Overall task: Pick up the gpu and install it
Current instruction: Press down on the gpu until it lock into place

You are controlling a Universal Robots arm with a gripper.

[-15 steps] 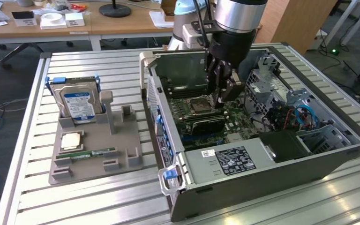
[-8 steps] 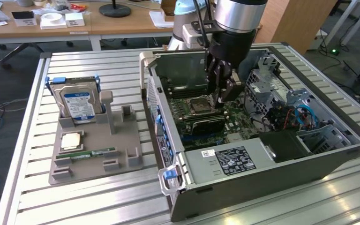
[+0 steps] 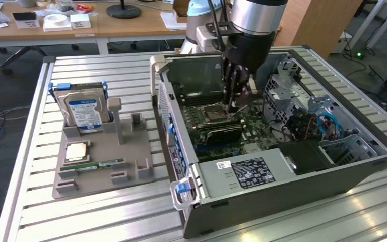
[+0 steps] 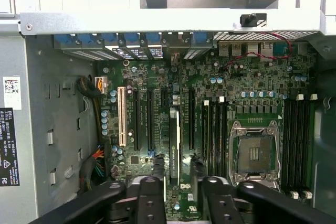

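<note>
GPU (image 4: 173, 140) is standing on edge in a motherboard (image 4: 252, 93) slot inside the open case (image 3: 355, 166), which is sitting on the slatted tabletop (image 3: 113, 217). The tool (image 4: 177, 167) is hanging directly over the card at a middling spread, its fingers (image 4: 149, 192) straddling the card with board showing on either side, so it is apparently not clamping. Seating well is likely depending on keeping the card upright, square to the slot, and pressing evenly along its top edge. A side sticker (image 4: 6, 129) is reading "DELL". Printing on the card's edge and on the power supply label (image 3: 247, 171) is proving too small to read
</note>
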